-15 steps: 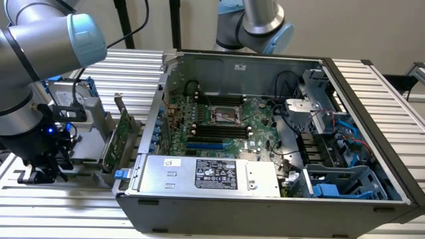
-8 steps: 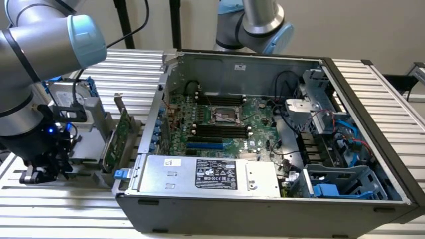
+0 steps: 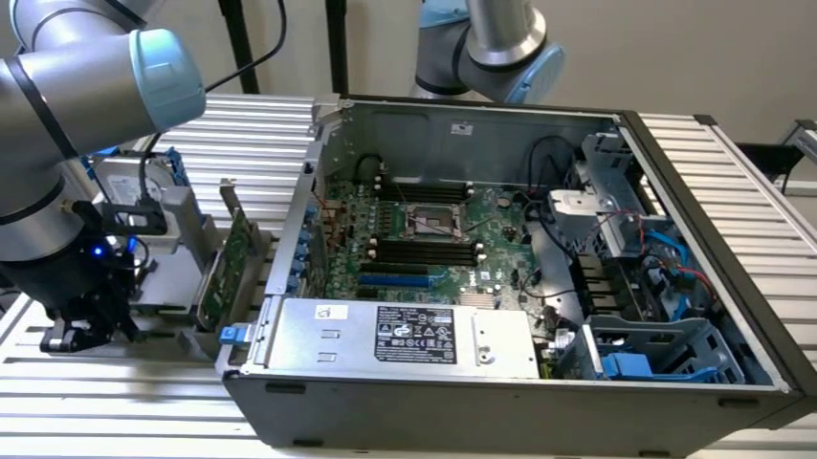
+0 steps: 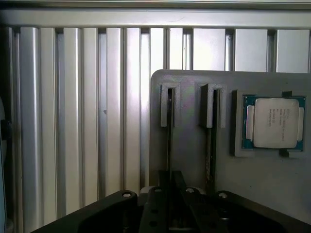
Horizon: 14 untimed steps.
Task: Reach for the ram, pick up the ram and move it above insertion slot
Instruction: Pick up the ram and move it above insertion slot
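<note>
There I was, down low at the exterior view's left, my pincer [image 3: 83, 333] hanging over the grey holder [image 4: 189, 160] on the slatted table [image 4: 73, 121], well apart from the open computer case [image 3: 511, 382]. The ram [image 4: 169, 126] stood on its long edge in one narrow groove of that holder, so from my wrist it was just a thin dark line running straight under my pincer. I'd say it was parked that way on purpose: upright, top edge free, both flat faces open to a squeeze from either side. A second stick [image 4: 212, 141] sat in the next groove, just beside it, and a processor chip [image 4: 273, 122] lay flat in its own recess further along the holder. A green expansion card [image 3: 236, 263] stood upright between me and the case, not my business.

My pincer was lined up along the first groove, right over the ram. How wide it stood, or whether it already had the ram, I could not tell. The ram sat in its groove, not yet lifted. The black slots [image 3: 415, 251] on the motherboard [image 3: 498, 215] waited inside the case, far from the ram
</note>
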Available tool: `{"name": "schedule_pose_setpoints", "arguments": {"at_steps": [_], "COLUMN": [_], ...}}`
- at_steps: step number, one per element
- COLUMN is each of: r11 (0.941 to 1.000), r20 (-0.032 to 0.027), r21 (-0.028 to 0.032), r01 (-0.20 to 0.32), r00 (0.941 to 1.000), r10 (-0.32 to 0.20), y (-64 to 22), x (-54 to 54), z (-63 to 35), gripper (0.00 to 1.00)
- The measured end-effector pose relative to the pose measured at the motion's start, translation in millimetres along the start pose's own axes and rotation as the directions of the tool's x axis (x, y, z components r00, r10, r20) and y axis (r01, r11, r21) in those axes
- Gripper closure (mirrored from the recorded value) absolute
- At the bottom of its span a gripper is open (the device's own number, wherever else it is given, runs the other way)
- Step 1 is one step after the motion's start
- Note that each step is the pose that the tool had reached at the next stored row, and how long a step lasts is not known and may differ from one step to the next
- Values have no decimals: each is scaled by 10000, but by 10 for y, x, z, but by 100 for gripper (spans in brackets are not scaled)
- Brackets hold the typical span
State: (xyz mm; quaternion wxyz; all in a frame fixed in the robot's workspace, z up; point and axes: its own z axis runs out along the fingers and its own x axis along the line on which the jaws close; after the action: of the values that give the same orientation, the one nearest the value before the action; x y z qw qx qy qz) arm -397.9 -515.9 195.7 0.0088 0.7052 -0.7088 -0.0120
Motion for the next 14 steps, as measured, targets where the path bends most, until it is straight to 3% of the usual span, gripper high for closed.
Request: {"name": "schedule_pose_setpoints", "arguments": {"at_steps": [2,10,14], "r11": [10000,10000,9999], "r20": [1,1,-44], "r21": [0,0,1], "r01": [0,2,128], "r00": [10000,10000,9999], "r10": [0,-2,-128], "y": [0,0,-1], "x": [0,0,-1], "z": [0,0,1], "gripper": [86,86,86]}}
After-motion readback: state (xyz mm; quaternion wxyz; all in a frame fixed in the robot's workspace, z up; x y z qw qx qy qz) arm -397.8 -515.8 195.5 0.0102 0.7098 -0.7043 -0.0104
